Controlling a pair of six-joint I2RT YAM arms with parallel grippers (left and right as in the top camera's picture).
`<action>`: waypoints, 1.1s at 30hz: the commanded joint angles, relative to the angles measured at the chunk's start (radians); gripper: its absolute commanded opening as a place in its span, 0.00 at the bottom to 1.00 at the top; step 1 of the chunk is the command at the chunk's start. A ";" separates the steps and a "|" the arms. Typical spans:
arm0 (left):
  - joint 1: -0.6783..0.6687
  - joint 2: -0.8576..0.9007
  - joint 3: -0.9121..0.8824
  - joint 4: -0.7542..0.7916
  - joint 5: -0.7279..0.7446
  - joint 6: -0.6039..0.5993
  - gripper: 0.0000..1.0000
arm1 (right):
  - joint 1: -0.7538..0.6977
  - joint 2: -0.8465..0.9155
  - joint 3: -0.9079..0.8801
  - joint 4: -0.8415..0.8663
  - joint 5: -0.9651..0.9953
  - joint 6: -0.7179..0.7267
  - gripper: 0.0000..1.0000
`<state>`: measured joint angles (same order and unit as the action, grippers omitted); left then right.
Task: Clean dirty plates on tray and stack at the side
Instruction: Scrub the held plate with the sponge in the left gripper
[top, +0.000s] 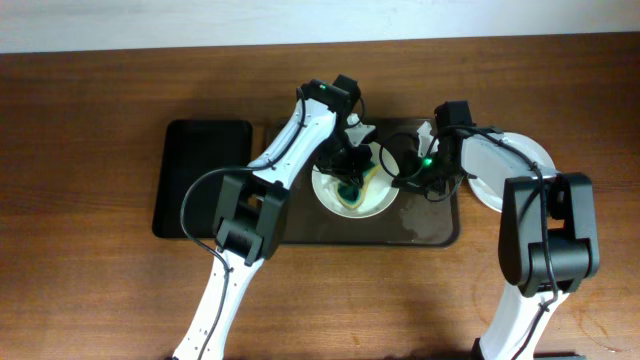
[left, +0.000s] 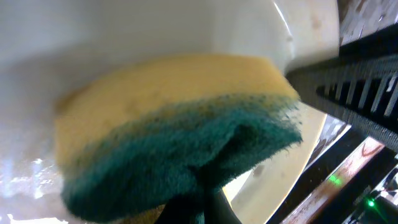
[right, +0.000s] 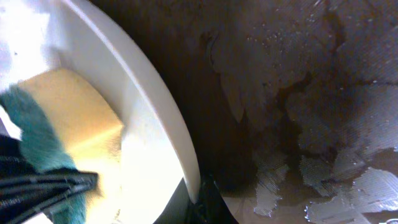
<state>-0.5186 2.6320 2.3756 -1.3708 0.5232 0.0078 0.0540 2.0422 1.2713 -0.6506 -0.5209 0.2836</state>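
Note:
A white plate (top: 362, 198) lies on the dark brown tray (top: 430, 228). My left gripper (top: 350, 178) is shut on a yellow and green sponge (left: 174, 137) and presses it on the plate's inside (left: 124, 31). My right gripper (top: 405, 172) is shut on the plate's right rim (right: 180, 143), fingers either side of the edge. The sponge also shows in the right wrist view (right: 68, 124). A stack of white plates (top: 510, 170) sits on the table to the right of the tray. No smear is visible on the plate being held.
A smaller black tray (top: 200, 178) lies to the left of the brown tray. The brown tray's bare floor (right: 311, 93) looks wet and streaked. The wooden table (top: 90, 290) runs all around.

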 joint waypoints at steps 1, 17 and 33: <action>0.021 0.032 0.022 0.085 -0.291 -0.190 0.00 | 0.010 0.059 -0.044 -0.004 0.087 0.011 0.04; 0.005 0.032 0.124 -0.071 0.091 0.185 0.00 | 0.010 0.059 -0.044 -0.004 0.091 0.012 0.04; -0.001 0.033 0.123 -0.037 -0.673 -0.371 0.00 | 0.010 0.059 -0.044 -0.004 0.091 0.012 0.04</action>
<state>-0.5690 2.6503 2.5004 -1.3415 -0.2321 -0.3946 0.0711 2.0468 1.2716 -0.6224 -0.5331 0.3077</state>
